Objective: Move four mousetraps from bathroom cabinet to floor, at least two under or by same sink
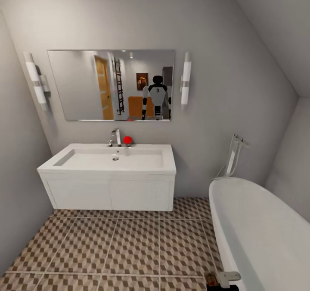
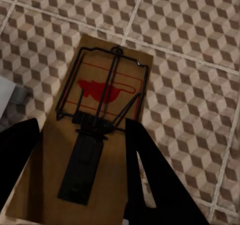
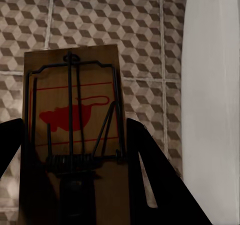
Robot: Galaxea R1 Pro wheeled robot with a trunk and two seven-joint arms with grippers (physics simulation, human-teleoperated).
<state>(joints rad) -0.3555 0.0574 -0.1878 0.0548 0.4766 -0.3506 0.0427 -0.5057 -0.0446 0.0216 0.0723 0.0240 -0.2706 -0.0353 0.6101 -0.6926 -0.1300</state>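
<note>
In the left wrist view my left gripper point(image 2: 82, 130) is shut on a mousetrap point(image 2: 107, 92), a brown board with dark wire and a red mouse print, held above the cube-pattern bathroom floor point(image 2: 190, 85). My right gripper point(image 3: 75, 130) is shut on a second mousetrap point(image 3: 75, 110) in the same way, over the floor point(image 3: 100, 20) beside the tub's white wall point(image 3: 212, 85). Ahead stands the bathroom sink point(image 1: 114, 159), a white basin on a white vanity, with floor tiles point(image 1: 116, 248) in front of it. The mirror reflects the orange-brown cabinet point(image 1: 137, 106) behind me.
A white tub point(image 1: 262, 230) fills the right side, with part of my right arm at its near edge. A mirror point(image 1: 112, 84) and two wall lamps hang over the sink. A red ball point(image 1: 127, 140) sits by the faucet point(image 1: 116, 136). Walls close in left and right.
</note>
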